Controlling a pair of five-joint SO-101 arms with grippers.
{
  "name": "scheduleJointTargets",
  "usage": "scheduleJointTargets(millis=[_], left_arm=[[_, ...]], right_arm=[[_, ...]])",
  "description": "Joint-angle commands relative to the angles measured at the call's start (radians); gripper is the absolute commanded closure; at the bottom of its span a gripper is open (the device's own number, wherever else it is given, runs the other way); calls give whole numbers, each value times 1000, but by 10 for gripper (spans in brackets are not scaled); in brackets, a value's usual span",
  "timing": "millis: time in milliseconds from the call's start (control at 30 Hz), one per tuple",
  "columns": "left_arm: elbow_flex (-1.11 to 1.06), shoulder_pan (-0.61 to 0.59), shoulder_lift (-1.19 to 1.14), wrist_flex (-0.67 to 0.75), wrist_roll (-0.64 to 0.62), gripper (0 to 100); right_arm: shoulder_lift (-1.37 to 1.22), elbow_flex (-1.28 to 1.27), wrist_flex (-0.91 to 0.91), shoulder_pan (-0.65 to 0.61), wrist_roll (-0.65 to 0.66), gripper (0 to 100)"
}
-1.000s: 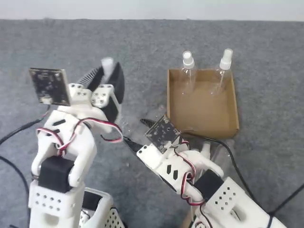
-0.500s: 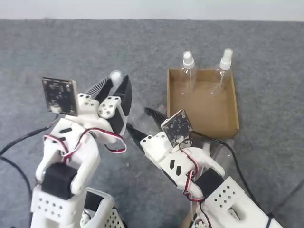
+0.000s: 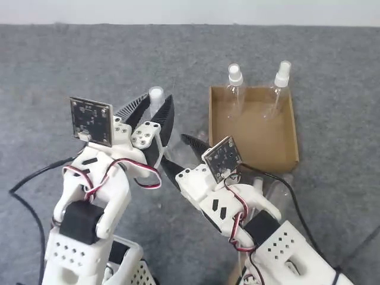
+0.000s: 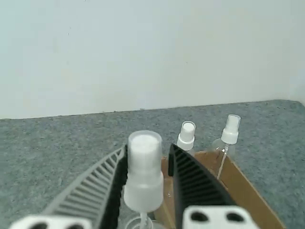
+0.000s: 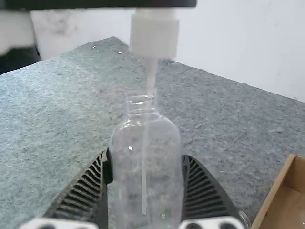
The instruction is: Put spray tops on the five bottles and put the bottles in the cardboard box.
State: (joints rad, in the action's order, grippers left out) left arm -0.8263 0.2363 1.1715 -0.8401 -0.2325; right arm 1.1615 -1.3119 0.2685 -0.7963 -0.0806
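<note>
My left gripper [image 3: 156, 100] is opening around a white spray top [image 3: 156, 93], which sits upright between the black fingers [image 4: 188, 176]. The spray top [image 4: 143, 171] hangs right over the neck of a clear bottle [image 5: 145, 167], and its dip tube [image 5: 148, 90] runs down into the bottle. My right gripper [image 3: 176, 151] is shut on that bottle and holds it upright just left of the cardboard box [image 3: 279, 155]. Two bottles with spray tops [image 3: 236, 76] [image 3: 282, 72] stand at the far side of the box, also seen as bottles [image 4: 186, 135] [image 4: 230, 131] beyond the spray top.
Grey carpet covers the table. A white perforated part of the left arm shows at the near edge. Black cables [image 3: 35, 172] trail at the left and near the right arm's base. The near part of the box floor [image 3: 249, 139] is bare.
The left arm has carried the spray top to the right, over the bottle held by the right gripper. The right gripper shifted slightly up and right early on, then held still.
</note>
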Motion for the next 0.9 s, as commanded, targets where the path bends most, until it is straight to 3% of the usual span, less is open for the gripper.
scheduleJointTargets(millis=[0, 233, 367, 500, 667, 867], left_arm=[[27, -64, 17, 25, 14, 867], [93, -123, 18, 12, 14, 866], [111, -124, 28, -91, 15, 870], [97, -216, 74, -210, 17, 870], [-82, -290, 241, -236, 75, 867], [-378, -167, 420, -146, 133, 849]], right_arm=[[36, 14, -30, 10, -12, 992], [36, 12, -28, 12, -12, 992], [38, 18, -2, 19, -12, 992], [36, 83, 33, 88, -15, 992], [27, 187, 62, 157, -17, 992], [22, 250, 61, 159, -17, 992]])
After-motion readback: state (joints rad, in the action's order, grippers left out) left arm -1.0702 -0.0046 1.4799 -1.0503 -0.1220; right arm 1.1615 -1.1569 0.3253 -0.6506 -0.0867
